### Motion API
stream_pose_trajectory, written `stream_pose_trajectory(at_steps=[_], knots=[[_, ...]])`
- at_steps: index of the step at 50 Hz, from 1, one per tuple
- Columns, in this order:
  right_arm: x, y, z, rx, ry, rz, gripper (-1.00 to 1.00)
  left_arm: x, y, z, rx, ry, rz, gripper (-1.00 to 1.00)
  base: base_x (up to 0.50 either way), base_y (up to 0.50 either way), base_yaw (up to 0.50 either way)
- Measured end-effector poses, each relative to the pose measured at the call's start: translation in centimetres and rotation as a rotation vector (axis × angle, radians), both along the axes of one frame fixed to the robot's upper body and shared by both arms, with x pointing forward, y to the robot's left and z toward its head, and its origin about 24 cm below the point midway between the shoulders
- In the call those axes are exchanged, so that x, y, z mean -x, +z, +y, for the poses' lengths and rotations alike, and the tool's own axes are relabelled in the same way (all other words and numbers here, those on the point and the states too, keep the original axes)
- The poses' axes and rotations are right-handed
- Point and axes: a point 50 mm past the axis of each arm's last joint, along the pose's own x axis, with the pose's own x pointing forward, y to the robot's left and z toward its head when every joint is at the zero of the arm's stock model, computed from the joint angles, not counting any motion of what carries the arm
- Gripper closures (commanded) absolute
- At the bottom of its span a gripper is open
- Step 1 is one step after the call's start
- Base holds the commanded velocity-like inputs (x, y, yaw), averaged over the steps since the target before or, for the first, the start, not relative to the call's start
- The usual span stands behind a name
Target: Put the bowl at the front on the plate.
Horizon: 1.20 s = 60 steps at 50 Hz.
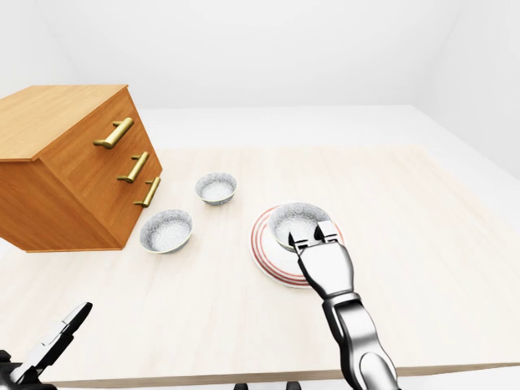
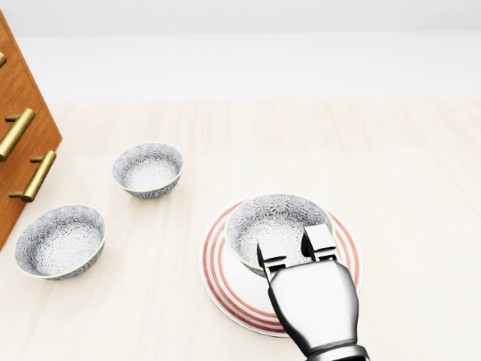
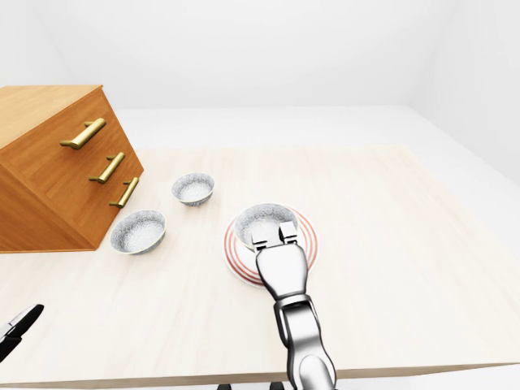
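Bright, even, sharp renders with faint shadows.

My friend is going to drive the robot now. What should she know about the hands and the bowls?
Right hand: fingers at the near rim of the bowl; whether they grip it cannot be told.
Left hand: low at the left-eye view's bottom left, holding nothing, fingers apart.
The bowl is above the red-striped plate.
Two other bowls stand on the table beside the wooden drawer chest.
Done: bowl lifted and brought over the plate.
Left: if the bowl is still gripped, lower it onto the plate and let go; then lift the right hand clear.
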Motion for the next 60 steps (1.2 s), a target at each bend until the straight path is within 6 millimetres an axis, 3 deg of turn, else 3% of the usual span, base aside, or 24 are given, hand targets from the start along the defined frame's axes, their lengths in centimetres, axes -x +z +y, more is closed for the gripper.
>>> stream_pose_trajectory(at_steps=[41, 60], knots=[[-1.2, -1.2, -1.1, 0.025, -0.043, 0.029, 1.0, 0.0, 0.1, 0.0, -0.004, 0.001, -0.005, -1.0, 0.0, 0.0, 0.0], [-2.2, -0.7, -0.6, 0.044, -0.036, 0.003, 1.0, 0.0, 0.1, 0.0, -0.002, 0.001, -0.004, -1.0, 0.0, 0.0, 0.0]])
